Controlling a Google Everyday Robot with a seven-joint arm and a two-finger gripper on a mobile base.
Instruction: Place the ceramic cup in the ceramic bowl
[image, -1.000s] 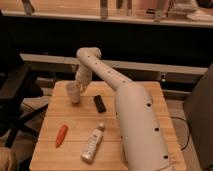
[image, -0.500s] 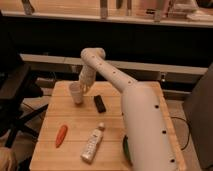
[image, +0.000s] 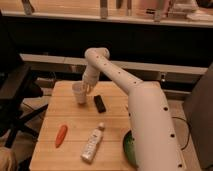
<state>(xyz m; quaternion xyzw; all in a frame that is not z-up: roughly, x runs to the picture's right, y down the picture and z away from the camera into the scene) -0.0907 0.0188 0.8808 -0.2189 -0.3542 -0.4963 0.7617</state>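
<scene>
Camera view, near to far. Nearest, right of centre, the robot's big white arm segment (image: 152, 135) fills the frame & hides most of the ceramic bowl (image: 127, 147); only a green sliver shows at the near right edge of the desk (image: 55, 107). Left of that, near edge, a white bottle (image: 92, 144) lies on its side w/ an orange carrot-like item (image: 61, 135) further left. Mid-desk, a small black object (image: 100, 103) lies just right of the ceramic cup (image: 79, 93), which is upright toward the far left part of the desk. The pincer (image: 88, 87) is right at the cup's rim on its right side. It's closed, pinching the cup; can't tell if the cup is off the desk or resting on it.

Judgement: step in hand is grasp/early carry of the cup; nothing is in the bowl yet. Next move needs a lift clear of the black object, then travel near & right over to the bowl, w/ the cup kept upright, & a low release inside the rim.
</scene>
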